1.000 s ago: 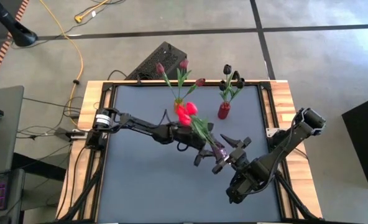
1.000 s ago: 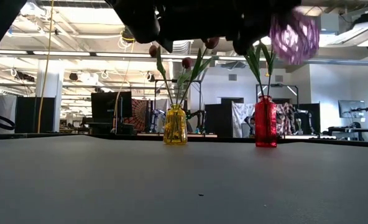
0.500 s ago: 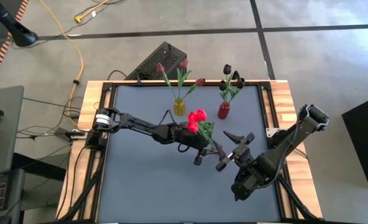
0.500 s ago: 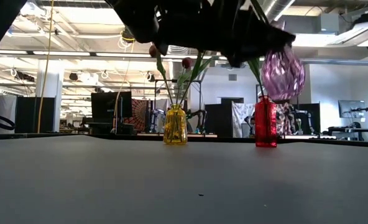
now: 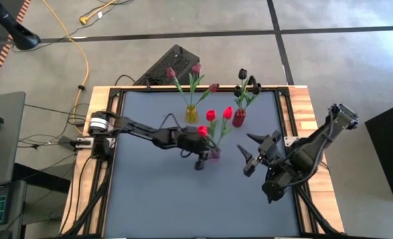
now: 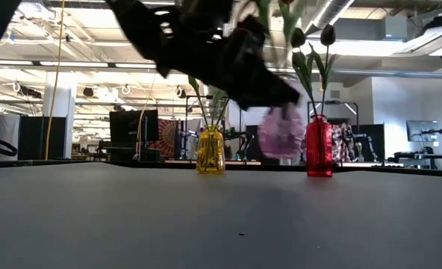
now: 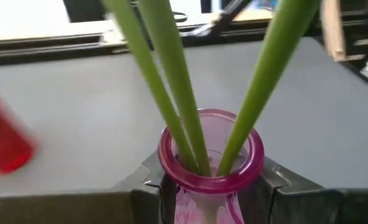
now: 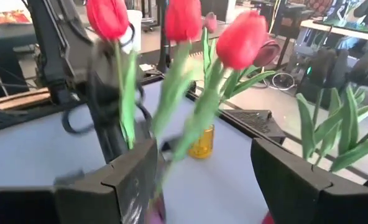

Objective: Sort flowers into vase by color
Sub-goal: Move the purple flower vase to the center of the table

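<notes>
Grey desk [image 5: 150,186] from the high view: my left gripper [image 5: 206,155] is clamped on a pink vase [image 5: 214,153] holding three red tulips [image 5: 213,116], near mid-desk, just in front of the yellow vase [image 5: 192,114] and red vase [image 5: 239,118] at the back. My right gripper [image 5: 249,151] waits to the right, fingers spread, holding nothing.

Low view: pink vase [image 6: 281,133] hangs just above the desk, tilted, not yet set down. Risk as I judge it: letting go now would drop it on edge and it would tip, spilling the stems. It also sits close to the red vase [image 6: 319,146] with the black tulips [image 6: 311,36], so a sideways swing could knock that over.

Left wrist view: fingers pinch the pink vase [image 7: 209,163] below its rim, three green stems [image 7: 171,81] leaning loosely; a jolt could slide them out.

Right wrist view: red tulips [image 8: 179,18] are right in front of the open right gripper [image 8: 199,177], so moving forward would hit them.

Versus a second ago: the vase is lower and more upright, shifted left toward the back vases, and the right arm has pulled away.
</notes>
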